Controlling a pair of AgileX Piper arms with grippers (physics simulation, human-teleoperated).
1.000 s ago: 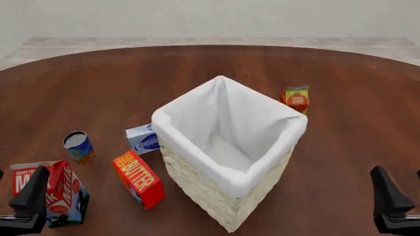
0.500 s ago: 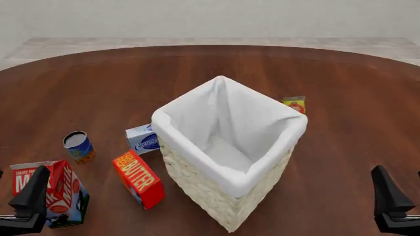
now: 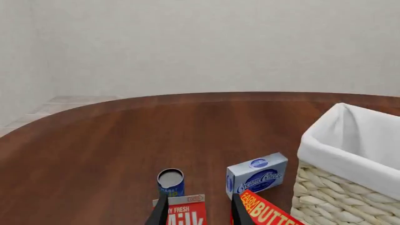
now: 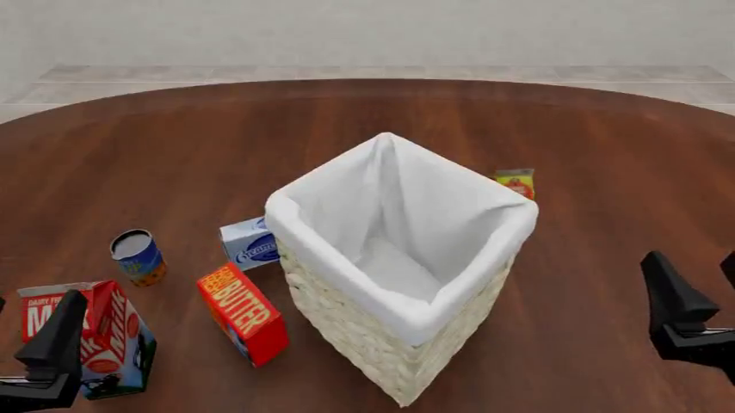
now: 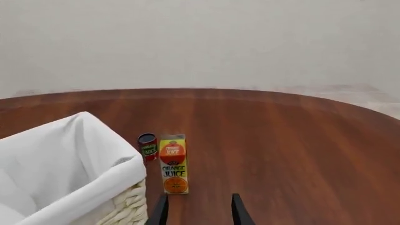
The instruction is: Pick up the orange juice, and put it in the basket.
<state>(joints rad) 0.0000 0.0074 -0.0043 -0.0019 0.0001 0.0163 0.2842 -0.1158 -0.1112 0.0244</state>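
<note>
Orange juice (image 5: 174,164) stands whole only in right wrist view, behind the wicker basket (image 4: 379,344); both grippers' fingers spread, empty.

The surface (image 4: 172,146) is dark reddish-brown wood with a fine streaked grain and a smooth, faintly satin sheen. The basket (image 4: 379,344) has walls of thick cream wicker, rough and knobbly in its weave, with a plain white cloth liner (image 4: 397,215), matt and softly creased, folded over the rim. The orange juice (image 5: 173,164) is a printed paperboard carton, smooth and flat in finish. The butter box (image 4: 243,312), the milk carton (image 4: 98,340) and the small blue-and-white box (image 4: 250,243) look like the same printed card. The blue can (image 4: 137,256) has a pale grey, metal-looking top. Both tools' fingers (image 5: 236,211) are matt black, like plastic.
</note>
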